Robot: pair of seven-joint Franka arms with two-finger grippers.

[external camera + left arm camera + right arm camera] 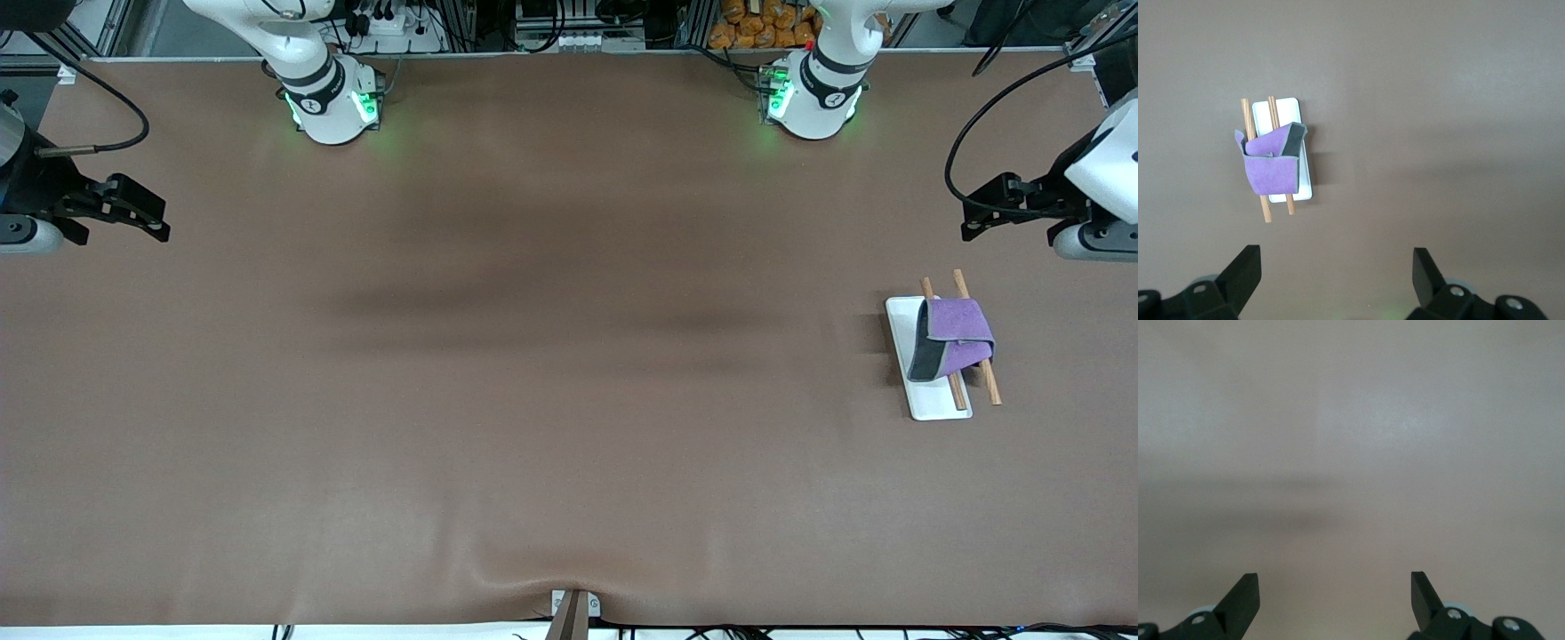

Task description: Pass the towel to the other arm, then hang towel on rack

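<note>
At the right arm's end of the desk [533, 400], the right claw [147, 213] hangs over bare brown surface, its black fingers [1241, 600] spread wide and gripping nothing; that arm waits. The right wrist view shows only the plain desk under those parted fingers.

Across the middle, the brown covering lies flat, with a few darker shadow bands and a slight ripple at the edge nearest the front camera.

Toward the left arm's end stands the rack [933, 400], a white tray base with two thin wooden rods [989, 378] running side by side above it. The towel [956, 338] is draped over both rods, purple face mostly outward, with a dark grey fold showing along the side toward the middle of the desk. It covers the middle part of the rods; their far and near ends stick out bare.

The left claw [978, 213] is up over the desk near the rack, apart from it, released, fingers [1245, 270] wide and empty. In the left wrist view the rack [1301, 180] and towel [1271, 173] sit well clear of the fingertips
</note>
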